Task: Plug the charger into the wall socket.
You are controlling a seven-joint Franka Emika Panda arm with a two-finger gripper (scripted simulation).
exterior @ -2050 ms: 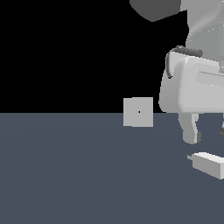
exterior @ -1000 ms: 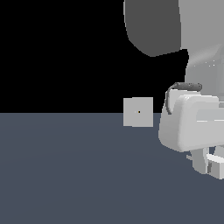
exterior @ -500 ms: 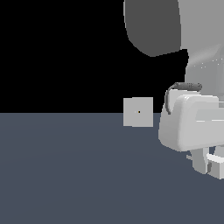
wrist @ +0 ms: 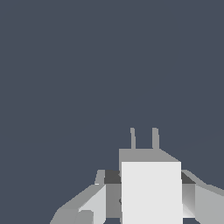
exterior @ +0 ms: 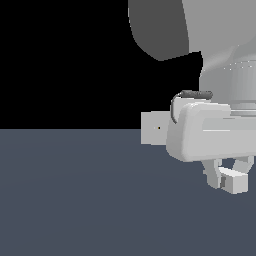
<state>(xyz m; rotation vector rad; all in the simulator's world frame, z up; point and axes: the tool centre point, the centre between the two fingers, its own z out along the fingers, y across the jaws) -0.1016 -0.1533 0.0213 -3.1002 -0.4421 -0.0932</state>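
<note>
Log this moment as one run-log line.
phase: carry | gripper: shut on charger | prongs: two, clear of fingers | wall socket: upright, unplugged, apart from charger | next: likely line up with socket

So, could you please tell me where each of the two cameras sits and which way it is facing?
Exterior view: off the arm, low and level with the floor, facing the wall socket; the arm's big links and the gripper fill the exterior view's right.
Wrist view: on the wrist, looking past the fingers at bare floor; both fingers flank the charger, prongs pointing away from the camera.
Shared: both show the gripper and the charger between its fingers; only the exterior view shows the socket.
</note>
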